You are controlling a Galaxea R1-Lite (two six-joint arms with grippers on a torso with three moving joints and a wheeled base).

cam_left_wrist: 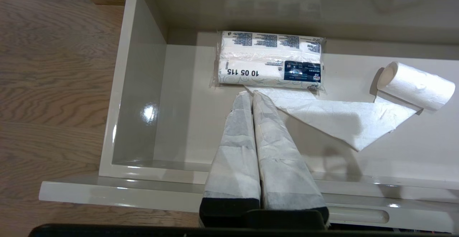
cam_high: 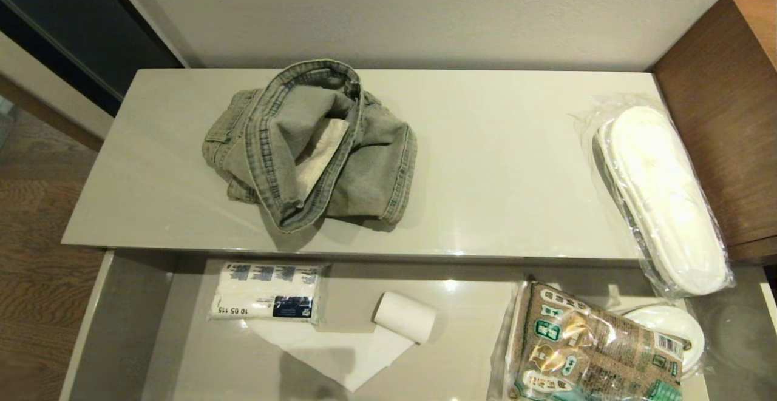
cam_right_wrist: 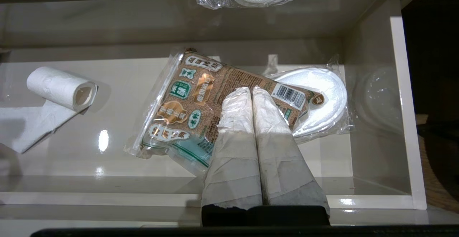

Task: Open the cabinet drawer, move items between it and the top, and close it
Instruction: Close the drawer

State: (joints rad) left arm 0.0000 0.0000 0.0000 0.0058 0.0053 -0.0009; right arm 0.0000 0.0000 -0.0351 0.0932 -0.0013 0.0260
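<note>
Long low glossy beige-grey cabinet [cam_high: 152, 176] w/ its wide shallow grey-beige drawer [cam_high: 115, 322] pulled open below the front edge. On the smooth glossy top [cam_high: 498, 164]: crumpled faded grey-green denim garment [cam_high: 315, 146] left of centre, and a pair of white flat slippers in clear plastic wrap [cam_high: 661, 201] at the right end, toe overhanging the drawer, beside a taller brown wooden unit [cam_high: 728, 116].

In the drawer: white tissue pack w/ black print [cam_high: 267, 292] at left, white paper roll [cam_high: 403, 316] partly unrolled near the middle, brown printed food bag [cam_high: 589, 352] at right lying partly over a second wrapped white slipper [cam_high: 674, 328].

Left pincer [cam_left_wrist: 251, 95] fingers pressed together, holding nothing, over the drawer's left part near the tissue pack. Right pincer [cam_right_wrist: 251, 90] likewise together and empty, above the food bag.
</note>
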